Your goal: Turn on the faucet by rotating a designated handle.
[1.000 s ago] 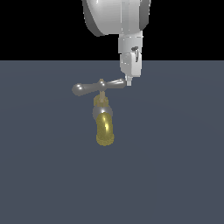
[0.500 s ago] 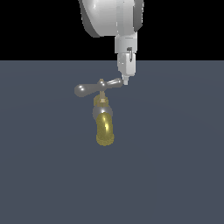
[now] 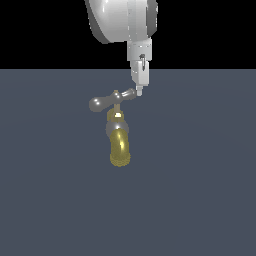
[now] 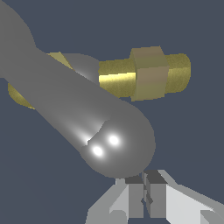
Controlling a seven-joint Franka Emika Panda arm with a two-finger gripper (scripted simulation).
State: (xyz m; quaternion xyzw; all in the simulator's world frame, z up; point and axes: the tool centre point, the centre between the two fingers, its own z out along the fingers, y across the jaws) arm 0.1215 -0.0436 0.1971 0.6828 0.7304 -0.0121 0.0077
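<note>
The faucet [image 3: 119, 140] stands on the dark grey floor with its curved brass-yellow spout toward the viewer and a grey collar above it. The silver handle [image 3: 111, 100] lies across its top, tilted, with its exterior-view-right end raised. My gripper [image 3: 139, 92] points down and its fingertips touch that right end. In the wrist view the handle's rounded end [image 4: 118, 144] fills the frame right against my gripper [image 4: 144, 194], whose fingers are pressed together with nothing between them. The brass faucet body [image 4: 146, 74] shows behind the bar.
The flat dark grey floor [image 3: 200, 190] spreads all around the faucet. My white arm [image 3: 125, 20] comes down from above, behind the handle. No other objects show.
My gripper has moved toward the exterior view's left, pushing the handle's right end. The bar has rotated, so it looks shorter and more tilted than before.
</note>
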